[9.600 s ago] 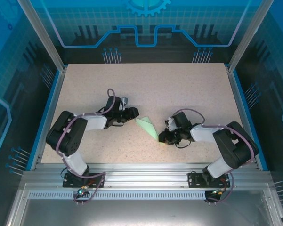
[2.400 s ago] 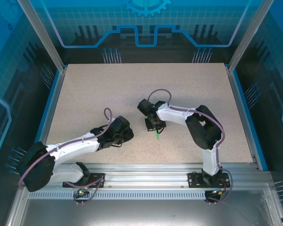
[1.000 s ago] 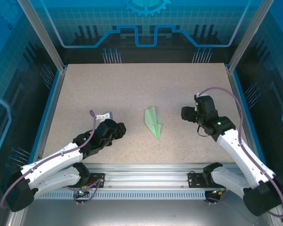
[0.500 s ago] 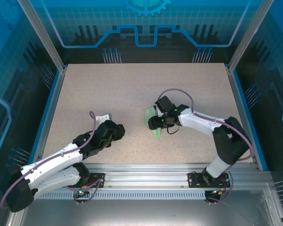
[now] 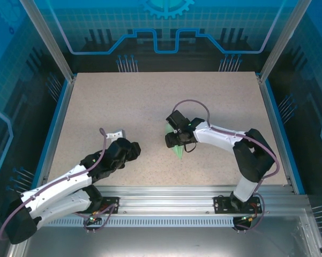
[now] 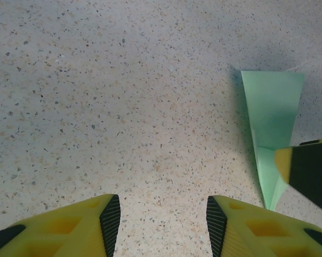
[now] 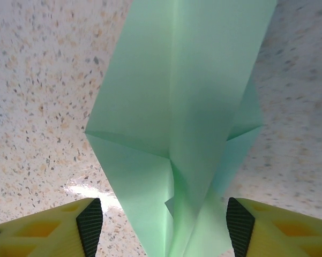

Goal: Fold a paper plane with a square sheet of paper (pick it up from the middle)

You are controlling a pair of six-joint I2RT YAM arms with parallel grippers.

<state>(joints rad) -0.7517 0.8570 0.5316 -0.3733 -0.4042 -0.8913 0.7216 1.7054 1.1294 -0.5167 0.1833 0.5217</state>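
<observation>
L gripper (image 5: 133,149) hovers at near-left of table (image 5: 150,96). Its jaws are apart with bare tabletop between the tips in L wrist cam (image 6: 163,219), so it's gripping nothing. Further in, mid-table, the paper plane (image 5: 178,153) lies flat w/ nose toward the near edge. R gripper (image 5: 173,140) is moving over its middle, jaws spread and straddling it, not clamped. In R wrist cam (image 7: 164,225) the pads (image 7: 90,225) stand clear of the paper edges either side; can't tell if the tips touch the table. Vs 1 s ago: R arm was out to the right w/ the plane fully uncovered. By half a sec ago it was already over it, and it has since nudged slightly left. Plane is in the same spot and L arm has barely moved. Top cam gets just the green nose plus a sliver of tail. R wrist cam shows the plane (image 7: 187,80) close up: centre crease, layered side flaps. L wrist cam shows it (image 6: 270,107) side-on, wide tail far, w/ a yellow-black R finger (image 6: 308,174) overlapping near the narrow end.
</observation>
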